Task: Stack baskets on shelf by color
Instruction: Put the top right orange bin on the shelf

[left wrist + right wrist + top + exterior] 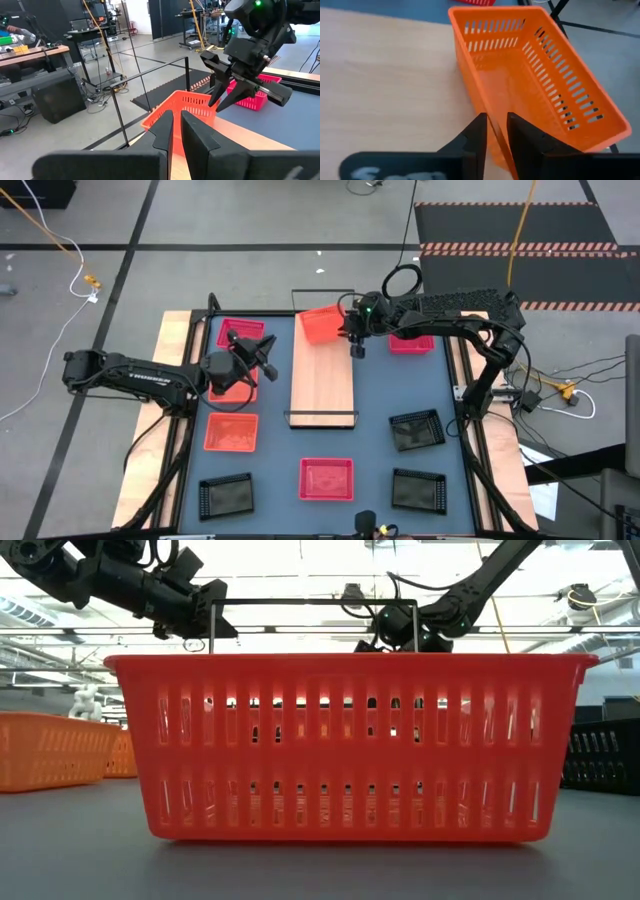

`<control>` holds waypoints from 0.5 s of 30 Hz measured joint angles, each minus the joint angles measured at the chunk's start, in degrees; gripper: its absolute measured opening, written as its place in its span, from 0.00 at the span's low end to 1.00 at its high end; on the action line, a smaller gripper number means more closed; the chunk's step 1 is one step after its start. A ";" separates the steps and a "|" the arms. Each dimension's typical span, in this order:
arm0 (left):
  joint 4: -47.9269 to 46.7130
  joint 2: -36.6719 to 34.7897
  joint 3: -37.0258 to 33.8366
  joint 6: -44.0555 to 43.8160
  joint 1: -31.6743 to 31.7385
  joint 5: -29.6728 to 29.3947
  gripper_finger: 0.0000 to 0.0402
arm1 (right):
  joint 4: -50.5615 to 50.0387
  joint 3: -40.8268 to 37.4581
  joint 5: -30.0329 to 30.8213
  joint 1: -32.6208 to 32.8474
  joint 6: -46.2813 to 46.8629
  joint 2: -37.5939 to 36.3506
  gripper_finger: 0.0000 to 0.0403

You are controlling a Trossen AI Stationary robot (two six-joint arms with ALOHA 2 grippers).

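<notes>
An orange basket [322, 323] stands on the far end of the light-wood shelf [322, 385], beside its black wire frame [150, 75]. My right gripper [495, 135] reaches in from the table's right, slanting down, and is shut on the basket's wall near a corner. Left of the shelf and above the table, my left gripper [176, 131] hangs level, shut and holding nothing. Other baskets rest flat on the blue tabletop: pink-red [327, 478], orange [231, 430], black [416, 430]. My right gripper has the orange basket's long wall [487, 107], close to the corner nearest it, between its two fingers, one inside the basket and one outside. The fingers [220, 95] come from above, slanting down from the table's right. The basket's bottom rests on the shelf board.
More pink-red baskets lie at the far left [240, 333] and far right [411, 340], an orange one [232, 385] under my left arm, and black ones at the near left [226, 496] and near right [418, 488]. The shelf's near half is bare wood.
</notes>
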 joint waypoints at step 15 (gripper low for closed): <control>-0.10 0.00 0.00 0.11 0.00 0.00 0.09 | 1.74 0.00 -0.22 2.30 2.52 -0.13 0.04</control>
